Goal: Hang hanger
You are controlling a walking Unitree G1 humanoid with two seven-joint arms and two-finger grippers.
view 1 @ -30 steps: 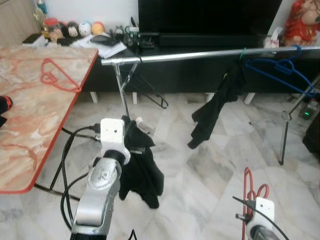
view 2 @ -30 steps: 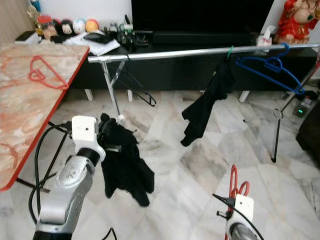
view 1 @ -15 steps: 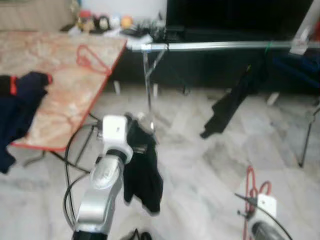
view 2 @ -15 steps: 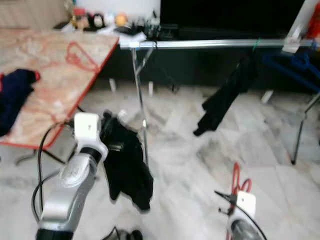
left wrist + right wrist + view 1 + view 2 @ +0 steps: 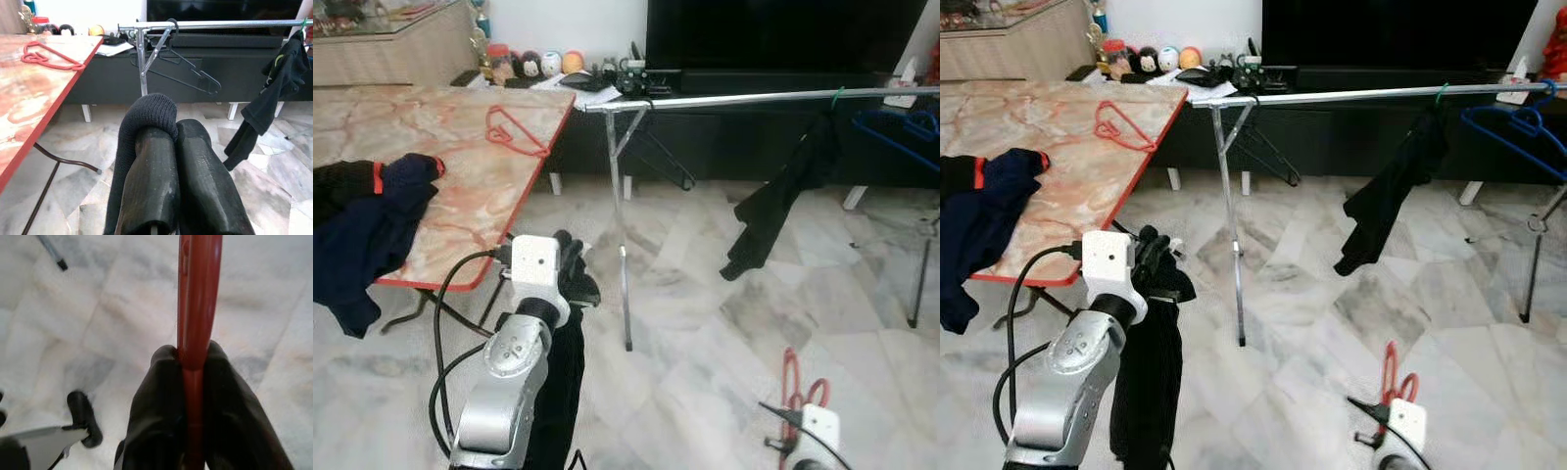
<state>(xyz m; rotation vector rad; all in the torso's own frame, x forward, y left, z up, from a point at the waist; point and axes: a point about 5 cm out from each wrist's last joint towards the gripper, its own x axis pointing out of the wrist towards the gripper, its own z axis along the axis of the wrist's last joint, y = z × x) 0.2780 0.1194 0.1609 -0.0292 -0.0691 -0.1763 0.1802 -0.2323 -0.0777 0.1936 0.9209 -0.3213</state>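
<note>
marble floor lies below the clothes rail (image 5: pixel 734 98). left gripper (image 5: pixel 171 142) jaws pinch a black garment (image 5: pixel 1148 382); right gripper (image 5: pixel 188 362) jaws clamp a red hanger (image 5: pixel 791 387) for hanging there.

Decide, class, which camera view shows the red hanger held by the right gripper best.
The right wrist view: the red hanger appears close up, clamped in the right gripper. Both eye views show its small top above the wrist, low on the right.
</note>
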